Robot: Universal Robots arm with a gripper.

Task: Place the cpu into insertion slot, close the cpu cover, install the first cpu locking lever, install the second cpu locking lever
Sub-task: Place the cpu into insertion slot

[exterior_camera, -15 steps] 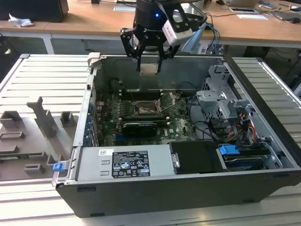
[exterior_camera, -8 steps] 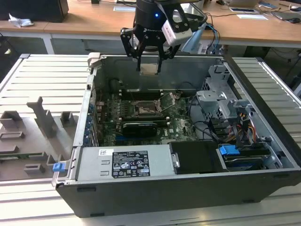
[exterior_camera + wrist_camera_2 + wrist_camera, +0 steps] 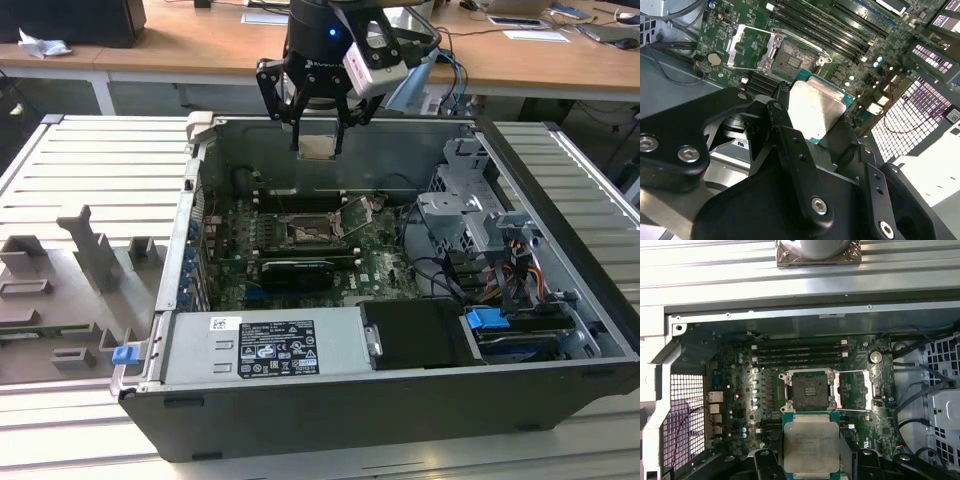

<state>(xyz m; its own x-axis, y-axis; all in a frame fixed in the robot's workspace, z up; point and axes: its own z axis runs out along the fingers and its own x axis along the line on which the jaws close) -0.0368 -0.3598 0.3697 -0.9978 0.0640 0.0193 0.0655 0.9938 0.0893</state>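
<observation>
Now my gripper [image 3: 318,140] pinches the cpu [image 3: 810,447] well above the open insertion slot [image 3: 807,388]. Descending tilted or offset could bend its pins.

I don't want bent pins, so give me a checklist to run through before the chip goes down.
1. Chip gripped: ok, the gripper is shut on its edges.
2. Socket empty: ok, nothing sits in it.
3. Cover out of the way: ok, it lies swung open beside the socket.
4. Chip lined up over the socket: cannot tell from these angles.
5. Chip seated: not ok, it hangs above the case.
</observation>
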